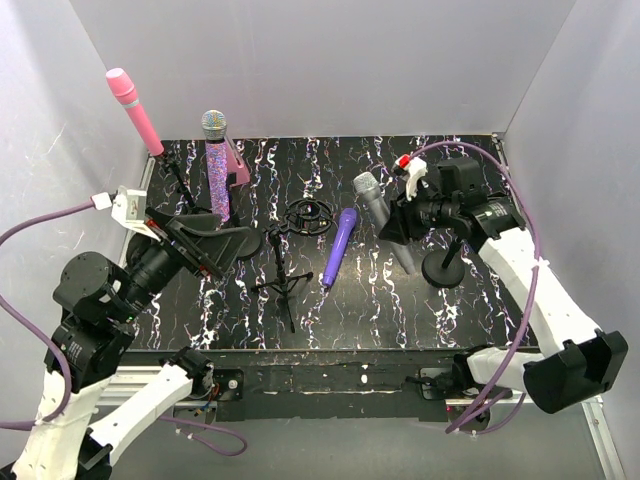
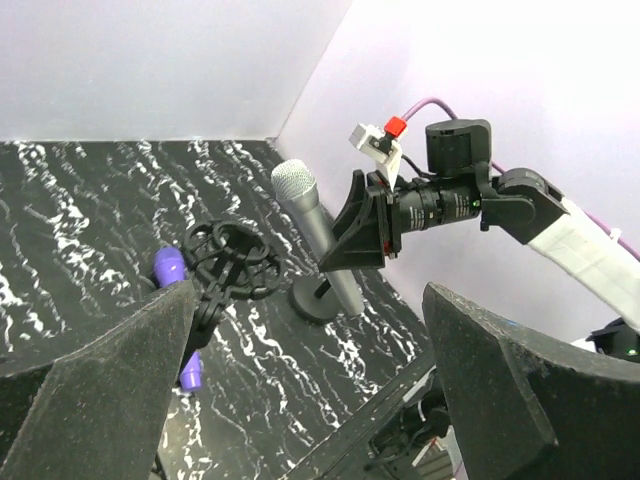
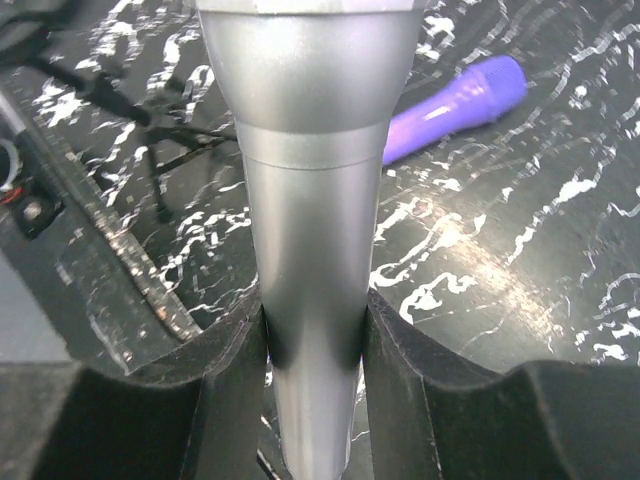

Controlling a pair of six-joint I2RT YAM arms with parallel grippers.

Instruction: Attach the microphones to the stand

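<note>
Microphones, four; we list each with its place.

1. Silver-grey microphone (image 3: 315, 200): clamped between the two fingers of the right gripper (image 3: 315, 335), mesh head up, over the right part of the table (image 1: 400, 310). Its lower end is cut off in the right wrist view. From the left wrist view it leans towards the round-base stand (image 1: 443, 270), but we cannot tell whether the two touch.
2. Plain purple microphone (image 1: 339, 247): lying loose on the table near the middle, between the tripod stand (image 1: 284, 280) and the silver-grey one. In the left wrist view most of it is hidden behind the tripod's black ring cradle (image 2: 232, 265).
3. Pink microphone (image 1: 135, 110): raised and tilted at the far left, its head against the left wall. We cannot make out its thin black support clearly.
4. Glittery purple microphone (image 1: 217, 175): upright at the far left, silver mesh head on top. Its foot is hidden behind the left gripper (image 1: 222, 243).

Holders: the ring cradle on the tripod holds nothing that we can see.

Other: the pink wedge block (image 1: 238, 168) is partly covered by the glittery microphone.

Left gripper: jaws spread wide with nothing between them, hovering at the left beside the glittery microphone.

Room: bare marbled surface lies along the near edge and at the far right corner, and walls close off the left, far and right sides.
</note>
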